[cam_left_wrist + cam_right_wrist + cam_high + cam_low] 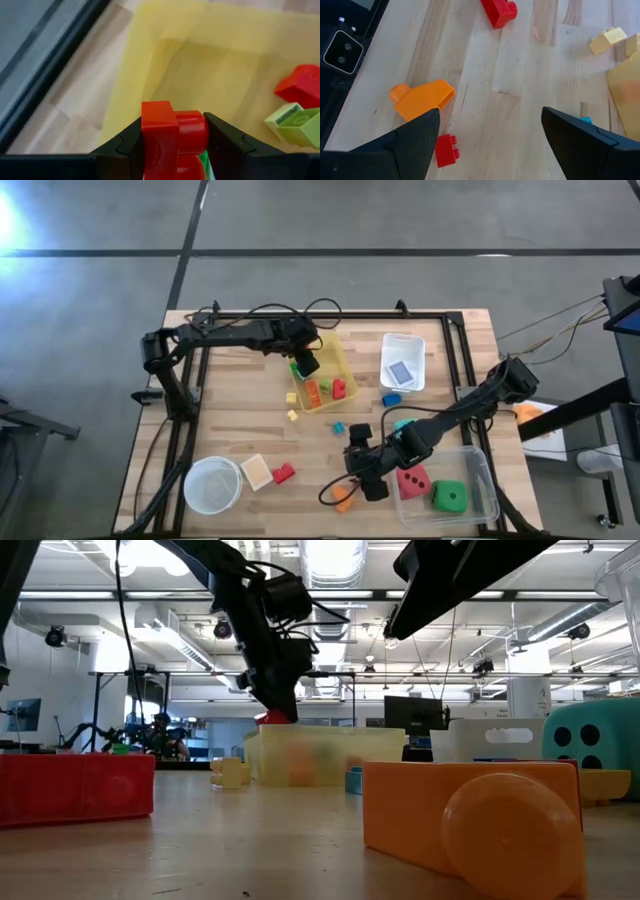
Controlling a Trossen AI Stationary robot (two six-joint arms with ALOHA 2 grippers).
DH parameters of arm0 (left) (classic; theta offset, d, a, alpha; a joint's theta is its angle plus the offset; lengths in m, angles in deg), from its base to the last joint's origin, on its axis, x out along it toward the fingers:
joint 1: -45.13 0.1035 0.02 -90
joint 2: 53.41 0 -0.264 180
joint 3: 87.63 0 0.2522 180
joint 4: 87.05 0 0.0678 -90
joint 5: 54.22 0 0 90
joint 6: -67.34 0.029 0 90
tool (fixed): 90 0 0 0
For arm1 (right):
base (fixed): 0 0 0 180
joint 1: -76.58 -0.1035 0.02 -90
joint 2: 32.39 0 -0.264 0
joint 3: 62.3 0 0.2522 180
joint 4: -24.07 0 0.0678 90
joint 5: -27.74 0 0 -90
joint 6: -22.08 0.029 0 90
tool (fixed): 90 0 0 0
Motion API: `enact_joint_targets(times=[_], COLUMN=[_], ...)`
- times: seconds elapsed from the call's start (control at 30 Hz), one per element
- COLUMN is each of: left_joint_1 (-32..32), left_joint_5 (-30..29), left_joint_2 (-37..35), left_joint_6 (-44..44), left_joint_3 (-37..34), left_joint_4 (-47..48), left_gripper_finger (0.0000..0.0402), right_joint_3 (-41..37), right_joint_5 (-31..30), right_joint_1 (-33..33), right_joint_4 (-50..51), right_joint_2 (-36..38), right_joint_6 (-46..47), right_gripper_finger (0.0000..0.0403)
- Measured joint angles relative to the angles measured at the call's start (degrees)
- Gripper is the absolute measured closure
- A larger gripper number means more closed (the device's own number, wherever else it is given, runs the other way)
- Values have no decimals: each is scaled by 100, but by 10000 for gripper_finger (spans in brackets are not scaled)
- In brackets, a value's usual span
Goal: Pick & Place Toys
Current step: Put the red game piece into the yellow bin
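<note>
My left gripper is shut on a red block over the far-left part of the yellow bin; something green shows just under the block. The bin holds orange, green and red blocks. My right gripper is open and empty above the table's near middle, next to an orange block and a small red block. A pink-red die and a green die lie in the clear bin. My left gripper pinches the red block by two opposite sides between its two fingers. The fingers slant down into the bin's opening. In the low view the block hangs clear, just above the bin's rim.
A white bin with a blue block stands at the far right. A white bowl, a cream square and a red block lie near left. Yellow blocks, a blue block and a teal piece lie mid-table.
</note>
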Motion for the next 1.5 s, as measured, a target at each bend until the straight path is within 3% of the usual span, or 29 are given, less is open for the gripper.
enact_joint_targets(times=[0.5, 1.5], left_joint_1=[-10, -63], left_joint_5=[195, 646], left_joint_2=[454, 473], left_joint_6=[-24, 23], left_joint_3=[-39, -122], left_joint_4=[-40, 177], left_gripper_finger=[240, 241], right_joint_3=[-9, -37], right_joint_5=[0, 0], right_joint_1=[0, 0], right_joint_4=[-4, -13], right_joint_2=[0, 0], right_joint_6=[-1, 0], right_gripper_finger=[60, 60])
